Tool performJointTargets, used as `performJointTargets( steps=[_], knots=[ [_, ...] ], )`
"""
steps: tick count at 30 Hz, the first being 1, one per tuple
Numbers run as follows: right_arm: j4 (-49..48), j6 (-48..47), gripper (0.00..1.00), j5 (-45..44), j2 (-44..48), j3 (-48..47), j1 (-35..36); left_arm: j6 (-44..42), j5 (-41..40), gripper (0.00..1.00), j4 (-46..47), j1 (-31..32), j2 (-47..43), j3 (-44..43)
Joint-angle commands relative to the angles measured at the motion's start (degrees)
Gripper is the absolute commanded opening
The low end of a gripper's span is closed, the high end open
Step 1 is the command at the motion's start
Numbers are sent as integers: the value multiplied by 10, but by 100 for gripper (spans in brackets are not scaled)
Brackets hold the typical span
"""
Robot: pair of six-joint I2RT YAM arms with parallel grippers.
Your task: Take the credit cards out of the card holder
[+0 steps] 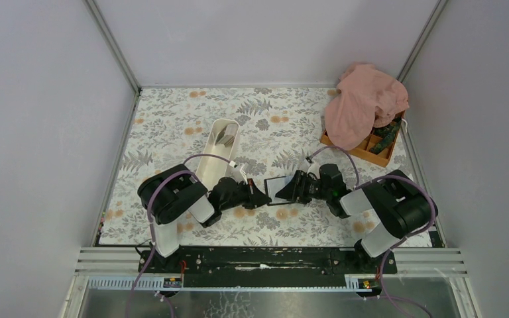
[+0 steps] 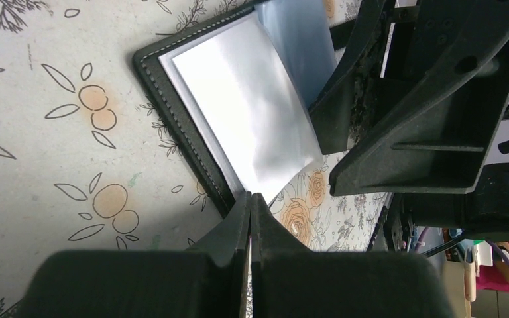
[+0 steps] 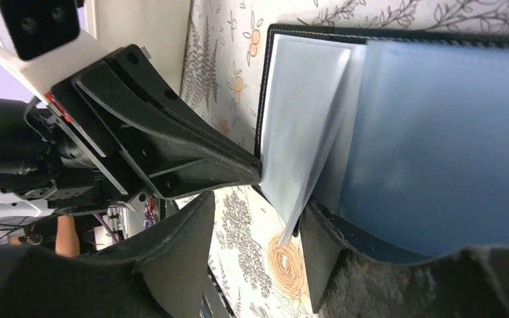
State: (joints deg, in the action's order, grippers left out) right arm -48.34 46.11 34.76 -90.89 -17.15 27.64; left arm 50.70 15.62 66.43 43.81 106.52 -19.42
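Note:
The black card holder lies open on the flowered cloth between my two grippers, its glossy bluish-grey leaves facing up. My left gripper is shut, with its tip against the holder's near stitched edge. My right gripper is part open, close to the left one's tip. One loose grey leaf stands lifted, and its lower corner hangs between the fingers, close to the right fingertip. The blue leaf lies flat. I cannot pick out the credit cards among the leaves.
A long white tray holding some grey flat pieces stands just behind the left arm. At the back right is an orange compartment box, half covered by a pink cloth. Grey walls enclose the table.

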Motion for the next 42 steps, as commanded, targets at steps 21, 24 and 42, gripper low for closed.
performJointTargets(
  steps=[21, 24, 42],
  knots=[
    [-241, 100, 53, 45, -155, -38, 36, -3, 27, 0, 10, -16, 32, 11],
    [-193, 73, 53, 36, -127, -38, 35, 0, 28, 0, 15, -25, 28, 19],
    [-107, 27, 50, 51, -64, -12, -26, 51, 81, 0, 109, -61, 91, 22]
  ],
)
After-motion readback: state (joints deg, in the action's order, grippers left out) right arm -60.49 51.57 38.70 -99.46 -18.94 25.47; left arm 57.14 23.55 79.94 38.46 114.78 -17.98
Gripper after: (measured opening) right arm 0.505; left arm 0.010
